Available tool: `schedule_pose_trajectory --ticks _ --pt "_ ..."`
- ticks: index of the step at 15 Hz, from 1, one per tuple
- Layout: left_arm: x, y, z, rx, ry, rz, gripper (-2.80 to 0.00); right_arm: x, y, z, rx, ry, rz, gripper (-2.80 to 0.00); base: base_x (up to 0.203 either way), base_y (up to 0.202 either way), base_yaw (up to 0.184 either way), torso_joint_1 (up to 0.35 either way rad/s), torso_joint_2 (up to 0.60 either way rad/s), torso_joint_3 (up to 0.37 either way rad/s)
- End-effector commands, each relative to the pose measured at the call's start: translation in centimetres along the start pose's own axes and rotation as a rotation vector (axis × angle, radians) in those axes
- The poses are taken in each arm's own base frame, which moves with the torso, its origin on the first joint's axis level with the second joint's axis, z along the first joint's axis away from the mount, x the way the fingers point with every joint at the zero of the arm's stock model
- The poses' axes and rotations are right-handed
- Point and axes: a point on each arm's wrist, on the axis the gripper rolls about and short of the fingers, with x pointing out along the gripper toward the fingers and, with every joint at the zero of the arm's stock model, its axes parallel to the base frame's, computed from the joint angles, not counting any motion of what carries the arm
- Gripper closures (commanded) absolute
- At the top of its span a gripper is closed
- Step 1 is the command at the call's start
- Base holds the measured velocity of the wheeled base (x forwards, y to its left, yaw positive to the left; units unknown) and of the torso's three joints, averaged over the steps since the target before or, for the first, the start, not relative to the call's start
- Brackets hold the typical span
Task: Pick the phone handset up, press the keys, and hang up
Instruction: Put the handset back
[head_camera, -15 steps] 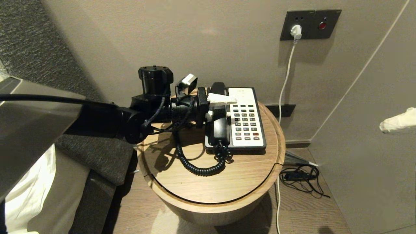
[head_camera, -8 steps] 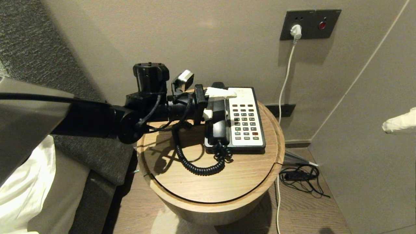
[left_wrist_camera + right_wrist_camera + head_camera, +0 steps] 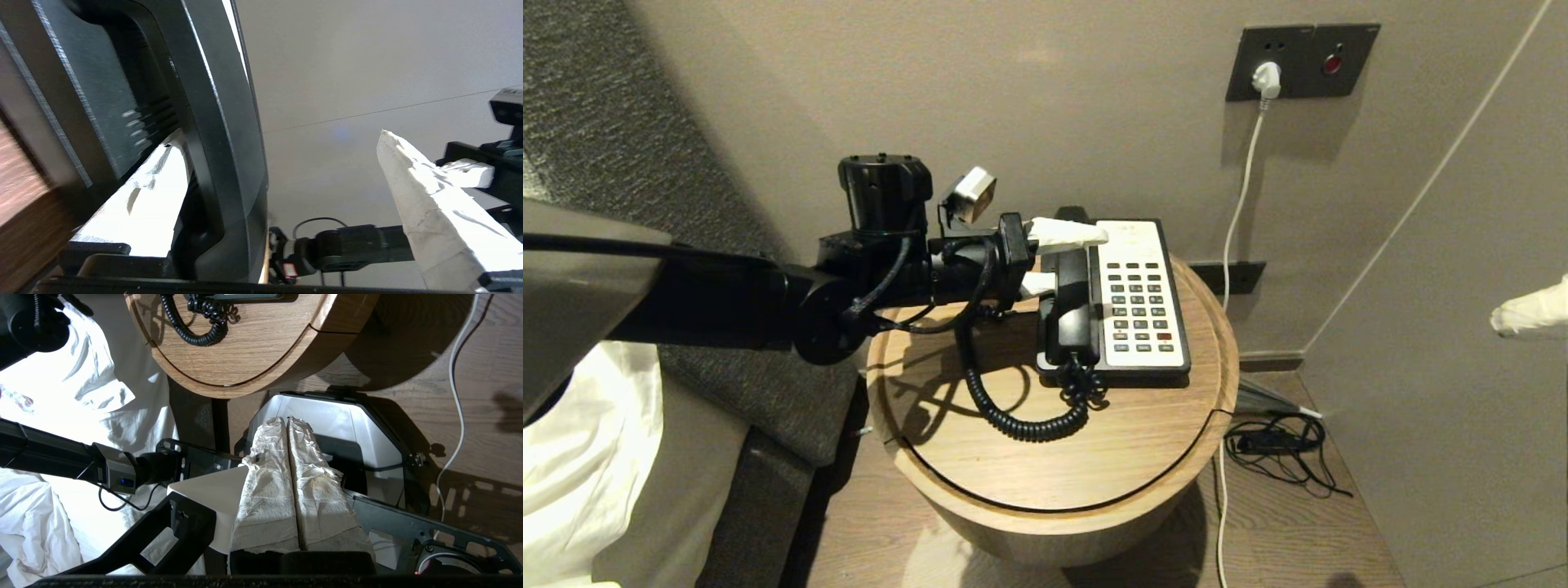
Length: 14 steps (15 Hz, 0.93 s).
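Note:
A phone with a white keypad panel (image 3: 1139, 306) stands on a round wooden table (image 3: 1094, 465). Its black handset (image 3: 1072, 314) lies in the cradle on the phone's left side, and a coiled cord (image 3: 1013, 416) loops onto the table. My left gripper (image 3: 1054, 260) is open, level with the handset's upper end, one white-wrapped finger above it and one at its left. In the left wrist view the handset (image 3: 212, 143) lies against one finger (image 3: 155, 192), well apart from the other. My right gripper (image 3: 1531, 314) hangs at the far right, shut and empty (image 3: 287, 419).
A wall socket with a white plug (image 3: 1266, 79) sits at the back right, its cable running down to the floor. A black cable bundle (image 3: 1278, 445) lies on the floor to the right of the table. A bed with white sheets (image 3: 580, 474) stands at the left.
My left arm has drawn back to the left and a little up. Its upper finger still reaches past the handset to the edge of the keypad panel. The handset has stayed in its cradle.

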Motion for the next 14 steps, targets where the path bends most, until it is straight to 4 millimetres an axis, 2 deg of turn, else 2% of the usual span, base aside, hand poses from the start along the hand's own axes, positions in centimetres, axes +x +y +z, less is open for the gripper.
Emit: schedule_pose_trajectory --ticks 1,6,10,14 --pt "-0.4 -0.6 0.0 0.015 -0.005 -0.004 -2.80 -0.1 -0.1 -0.2 0.004 0.007 0.000 0.00 0.000 0.000 0.000 0.000 0.00 0.000" --pt "-0.8 -0.3 -0.6 0.126 -0.058 0.086 -2.80 -0.2 -0.1 -0.3 0.005 0.010 -0.002 0.00 0.000 0.000 0.000 0.000 0.00 0.000" --pt "-1.6 -1.2 -0.6 0.140 -0.079 0.093 -2.80 0.2 -0.2 -0.3 0.006 0.019 -0.006 0.00 0.000 0.000 0.000 0.000 0.00 0.000" --pt "-3.7 -3.0 -0.1 0.165 -0.129 0.103 -2.80 0.6 -0.4 -0.3 0.009 0.034 -0.015 0.00 0.000 0.000 0.000 0.000 0.00 0.000"
